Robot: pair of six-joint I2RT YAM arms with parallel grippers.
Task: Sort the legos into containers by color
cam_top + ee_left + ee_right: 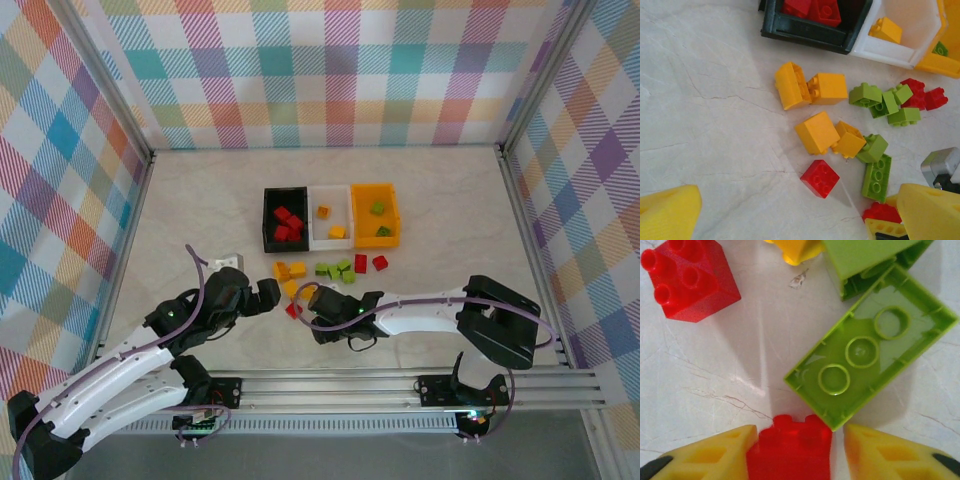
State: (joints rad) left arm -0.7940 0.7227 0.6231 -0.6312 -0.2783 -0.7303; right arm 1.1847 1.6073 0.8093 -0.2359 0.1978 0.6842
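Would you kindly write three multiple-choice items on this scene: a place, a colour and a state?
1. Which bin is the middle one of the row? A black B white C orange
2. What colour are the bricks in the orange bin? A red B yellow C green
3. What does the right end effector hold? A red brick B green brick C nothing
Key: 1 B, the white bin has a neighbour on each side; 2 C, two green bricks lie in it; 3 C, the red brick between its fingers is not clamped.
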